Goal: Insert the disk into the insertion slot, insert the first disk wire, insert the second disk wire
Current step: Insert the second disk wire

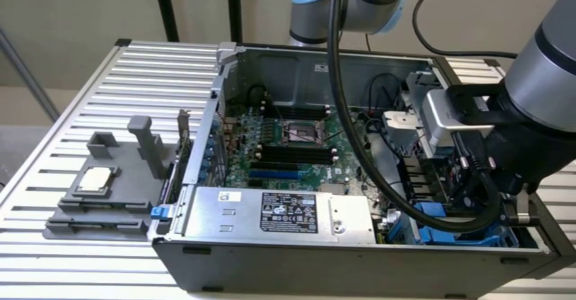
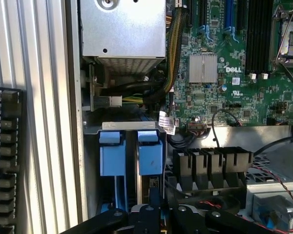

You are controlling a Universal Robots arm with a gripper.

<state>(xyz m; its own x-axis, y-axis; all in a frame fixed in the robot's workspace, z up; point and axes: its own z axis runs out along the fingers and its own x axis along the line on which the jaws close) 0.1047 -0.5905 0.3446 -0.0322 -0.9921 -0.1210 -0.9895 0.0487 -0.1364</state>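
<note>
The disk (image 2: 146,187) stands on edge in its bright blue frame (image 2: 150,157), down inside the insertion slot (image 2: 94,127), the grey-blue cage in the case's front corner. A second blue frame (image 2: 112,156) sits in the bay beside it. My gripper (image 2: 154,204) hangs right over the disk's near end, its dark fingers drawn close on the edge. In the exterior view the gripper (image 1: 475,202) reaches down into the case at that view's right, above the blue cage (image 1: 450,227). A labelled wire (image 2: 166,122) lies loose just past the cage.
The silver power supply box (image 1: 279,212) fills the case's front beside the cage. The green motherboard (image 1: 288,145) lies behind it. A black cable bundle (image 2: 168,73) runs between the two. A grey multi-slot stand (image 1: 108,192) sits on the slatted table at the exterior view's left.
</note>
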